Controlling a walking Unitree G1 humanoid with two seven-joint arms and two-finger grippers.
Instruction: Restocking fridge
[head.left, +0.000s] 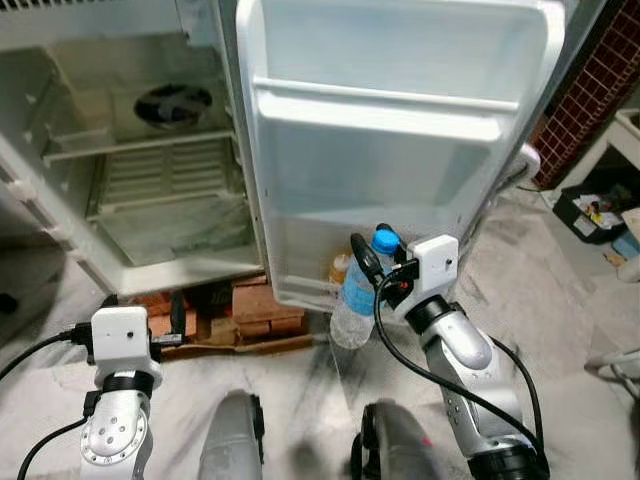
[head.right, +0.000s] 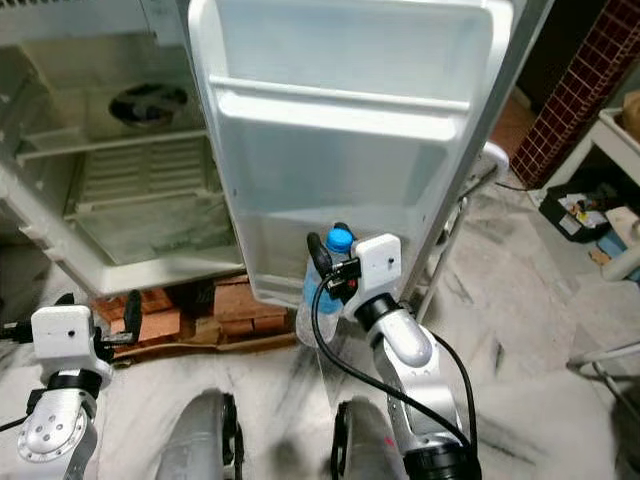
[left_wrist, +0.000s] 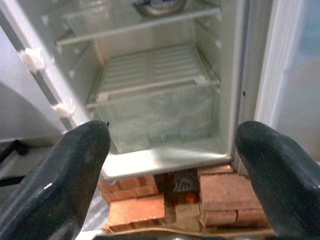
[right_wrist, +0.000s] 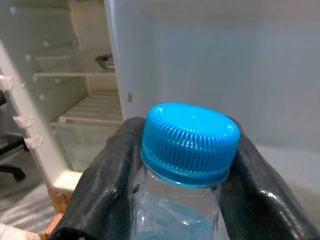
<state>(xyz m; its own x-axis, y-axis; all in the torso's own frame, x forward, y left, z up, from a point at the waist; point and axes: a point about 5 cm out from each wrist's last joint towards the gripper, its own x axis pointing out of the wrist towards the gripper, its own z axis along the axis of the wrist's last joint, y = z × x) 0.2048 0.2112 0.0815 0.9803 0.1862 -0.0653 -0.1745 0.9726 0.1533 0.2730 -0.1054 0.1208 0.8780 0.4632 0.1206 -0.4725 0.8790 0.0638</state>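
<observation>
My right gripper (head.left: 372, 262) is shut on a clear water bottle (head.left: 354, 303) with a blue cap (right_wrist: 190, 143), held upright just in front of the lowest shelf of the open fridge door (head.left: 400, 150). In the right wrist view the black fingers (right_wrist: 105, 185) clasp the bottle's neck on both sides. An orange item (head.left: 340, 268) stands in that bottom door shelf behind the bottle. My left gripper (left_wrist: 175, 170) is open, low at the left, facing the fridge's interior (head.left: 150, 190). A dark bowl (head.left: 172, 103) rests on the fridge's upper shelf.
The fridge stands on red bricks (head.left: 250, 310) over a marble floor (head.left: 560, 290). A brick wall (head.left: 590, 90) and a dark box of items (head.left: 590, 212) lie at the right. A clear crisper drawer (left_wrist: 160, 115) sits at the bottom of the fridge.
</observation>
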